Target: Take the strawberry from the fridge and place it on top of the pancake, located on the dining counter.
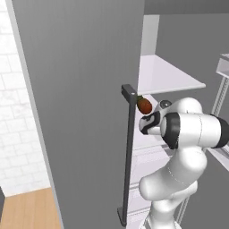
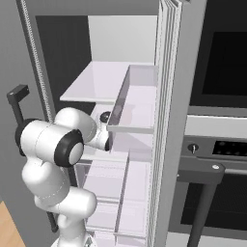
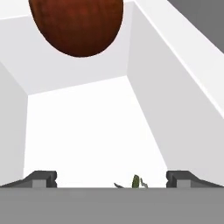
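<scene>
Inside, the white arm reaches into the open fridge (image 1: 80,112), its gripper (image 3: 111,177) low over a white shelf, jaws spread wide w/ nothing between them. In the hand view the two dark fingertips (image 3: 41,178) stand well apart at the bottom edge, and a small green leafy bit (image 3: 135,181) peeks up between them, closer to the right tip; by the look of it, that is prob. the top of the strawberry, but no red shows, so it can't be called for sure. The step in hand is the fridge pick, i.e. the first leg of the task; nothing is grasped yet. The next move likely calls for easing the hand down and forward so the fruit sits squarely between the pads, then closing gently, since a tiny round fruit may roll or squirt out. A large orange-brown fruit (image 3: 76,26) looms at the top of the hand view, cut off by the frame; the left base view shows it (image 1: 144,105) on a shelf just beside the door's dark bar handle (image 1: 129,152), near the wrist. From both base cams the robot's own forearm and a door bin (image 2: 132,103) hide the fingers. Shelf edges wash out white on white.
</scene>
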